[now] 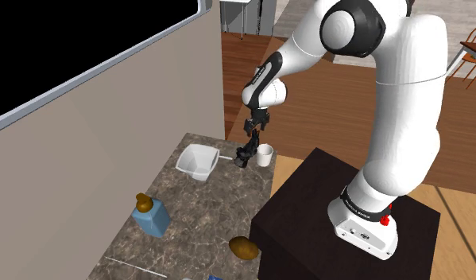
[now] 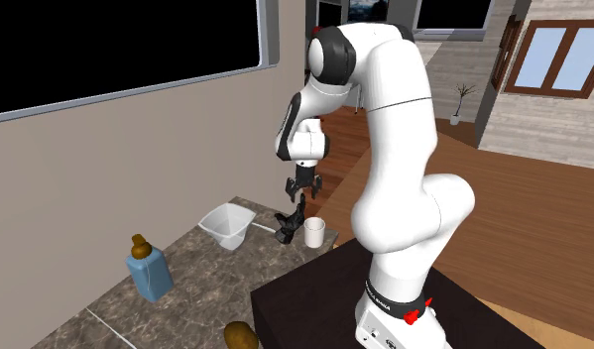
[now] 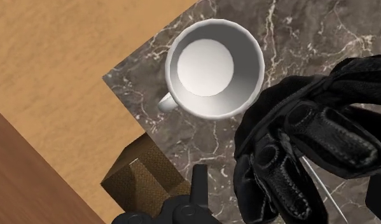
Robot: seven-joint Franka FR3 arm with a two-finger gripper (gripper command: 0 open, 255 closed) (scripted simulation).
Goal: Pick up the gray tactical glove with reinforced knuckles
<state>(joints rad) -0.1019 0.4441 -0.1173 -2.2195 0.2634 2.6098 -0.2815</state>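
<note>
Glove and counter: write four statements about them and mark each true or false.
1. The glove hangs from the gripper, off the counter. True.
2. The glove is bright red. False: it is drawn black.
3. The white mug stands upright and empty near the counter's corner. True.
4. The blue bottle lies inside the white container. False: it stands on the counter, apart from the container.
</note>
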